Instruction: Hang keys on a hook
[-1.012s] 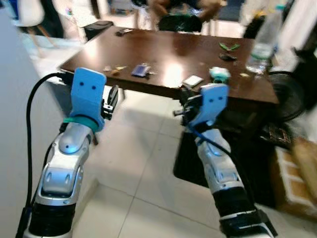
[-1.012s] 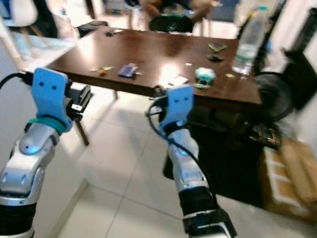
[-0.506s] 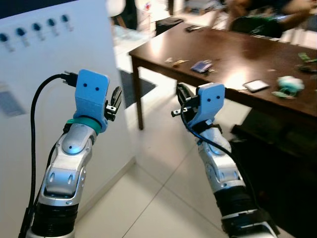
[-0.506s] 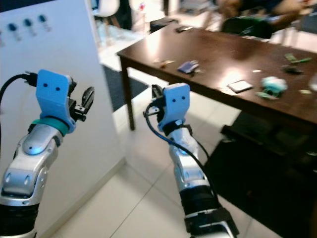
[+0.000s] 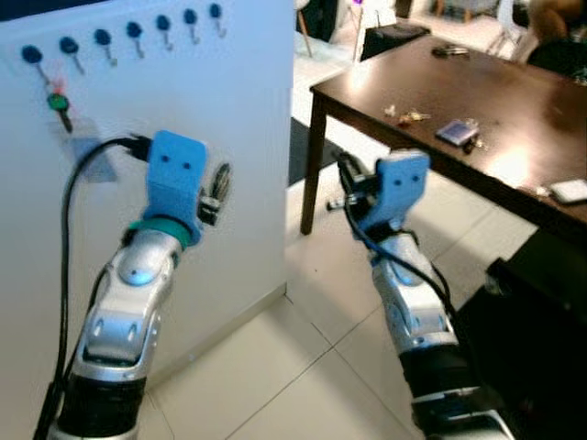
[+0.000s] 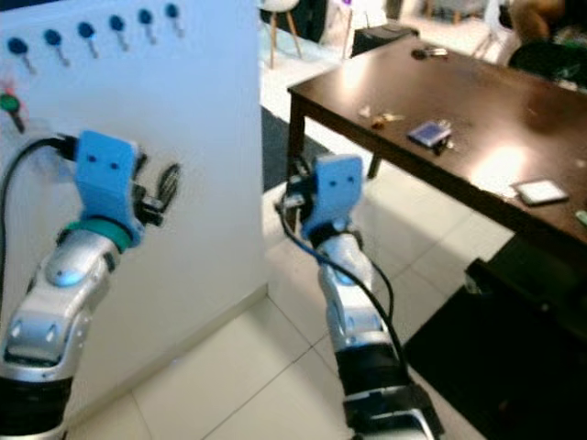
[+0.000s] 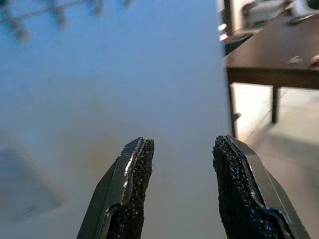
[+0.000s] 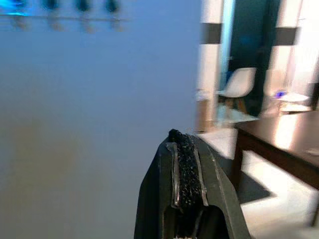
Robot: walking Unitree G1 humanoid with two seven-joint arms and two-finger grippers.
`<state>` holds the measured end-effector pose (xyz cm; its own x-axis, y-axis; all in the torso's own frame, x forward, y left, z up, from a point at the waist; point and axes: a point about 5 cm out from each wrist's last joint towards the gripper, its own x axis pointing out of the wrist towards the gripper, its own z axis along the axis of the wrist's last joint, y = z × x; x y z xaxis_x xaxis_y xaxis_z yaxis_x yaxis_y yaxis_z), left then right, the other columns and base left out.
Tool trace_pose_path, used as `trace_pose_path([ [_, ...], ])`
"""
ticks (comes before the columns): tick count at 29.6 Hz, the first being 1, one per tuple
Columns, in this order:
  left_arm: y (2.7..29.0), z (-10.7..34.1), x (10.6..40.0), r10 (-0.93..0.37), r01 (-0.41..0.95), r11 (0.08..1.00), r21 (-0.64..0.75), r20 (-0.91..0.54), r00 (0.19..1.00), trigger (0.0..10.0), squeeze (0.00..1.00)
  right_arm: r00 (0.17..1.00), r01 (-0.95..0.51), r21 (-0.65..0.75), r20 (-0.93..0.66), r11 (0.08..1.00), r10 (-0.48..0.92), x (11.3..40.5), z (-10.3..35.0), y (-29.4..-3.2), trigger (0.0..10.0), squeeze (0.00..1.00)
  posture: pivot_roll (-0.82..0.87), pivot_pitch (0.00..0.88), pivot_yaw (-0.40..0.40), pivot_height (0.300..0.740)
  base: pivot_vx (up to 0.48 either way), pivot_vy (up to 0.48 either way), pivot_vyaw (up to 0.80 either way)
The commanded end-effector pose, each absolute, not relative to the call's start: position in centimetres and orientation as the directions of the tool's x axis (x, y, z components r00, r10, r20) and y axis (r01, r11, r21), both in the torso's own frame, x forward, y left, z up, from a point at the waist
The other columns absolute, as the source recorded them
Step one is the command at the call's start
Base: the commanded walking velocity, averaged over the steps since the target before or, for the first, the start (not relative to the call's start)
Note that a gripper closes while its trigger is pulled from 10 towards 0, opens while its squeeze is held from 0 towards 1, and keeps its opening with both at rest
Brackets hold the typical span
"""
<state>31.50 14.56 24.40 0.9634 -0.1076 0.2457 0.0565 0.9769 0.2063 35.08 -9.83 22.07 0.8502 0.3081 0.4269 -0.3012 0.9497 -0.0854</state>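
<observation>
A white board (image 5: 238, 110) stands at my left with a row of blue-knobbed hooks (image 5: 133, 29) along its top. A green and red tag (image 5: 60, 99) hangs from one hook near the left end. My left gripper (image 5: 218, 188) is raised close in front of the board, and its fingers are open (image 7: 182, 144) with nothing between them. My right gripper (image 5: 348, 179) is held up beside the board's edge, shut (image 8: 183, 137) with nothing visible in it. A blue fob with keys (image 5: 457, 133) and a small bunch of keys (image 5: 404, 115) lie on the brown table (image 5: 514, 101).
The table stands to the right with its near leg (image 5: 315, 165) beside the board. A white card (image 5: 570, 190) lies near its front edge and a dark object (image 5: 449, 50) at the far side. A person (image 6: 541, 27) sits behind the table. Pale tiled floor (image 5: 312, 367) lies below.
The camera has swung left, so the board has come into view and the table sits further right. Both arms stay raised; the left gripper is still open.
</observation>
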Motion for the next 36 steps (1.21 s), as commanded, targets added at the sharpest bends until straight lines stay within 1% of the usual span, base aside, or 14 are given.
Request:
trace_pose_path([
  [1, 14.51, 24.18, 31.52, -0.107, 0.058, 0.977, 0.206, 0.233, 0.967, 10.0, 0.00, 0.852, -0.312, -0.081, 0.417, 0.947, 0.316, 35.01, 21.83, -9.67, 10.0, 0.00, -0.04, 0.000, 0.095, 0.740, 0.000, 0.000, 0.79],
  [21, 14.53, 24.11, 31.50, -0.106, 0.058, 0.976, 0.209, 0.228, 0.968, 10.0, 0.00, 0.852, -0.318, -0.078, 0.413, 0.945, 0.321, 34.90, 21.75, -9.52, 10.0, 0.00, -0.04, 0.000, 0.095, 0.740, 0.000, 0.000, 0.79],
  [33, 14.40, 24.93, 31.53, -0.121, 0.066, 0.974, 0.216, 0.253, 0.960, 10.0, 0.00, 0.846, -0.308, -0.067, 0.437, 0.949, 0.305, 34.93, 22.48, -9.78, 10.0, 0.00, -0.04, 0.000, 0.100, 0.740, 0.000, 0.000, 0.78],
  [36, 14.27, 24.96, 31.54, -0.125, 0.069, 0.974, 0.218, 0.256, 0.958, 10.0, 0.00, 0.846, -0.303, -0.049, 0.446, 0.952, 0.292, 34.97, 22.69, -9.91, 10.0, 0.00, -0.04, 0.000, 0.100, 0.740, 0.000, 0.000, 0.29],
])
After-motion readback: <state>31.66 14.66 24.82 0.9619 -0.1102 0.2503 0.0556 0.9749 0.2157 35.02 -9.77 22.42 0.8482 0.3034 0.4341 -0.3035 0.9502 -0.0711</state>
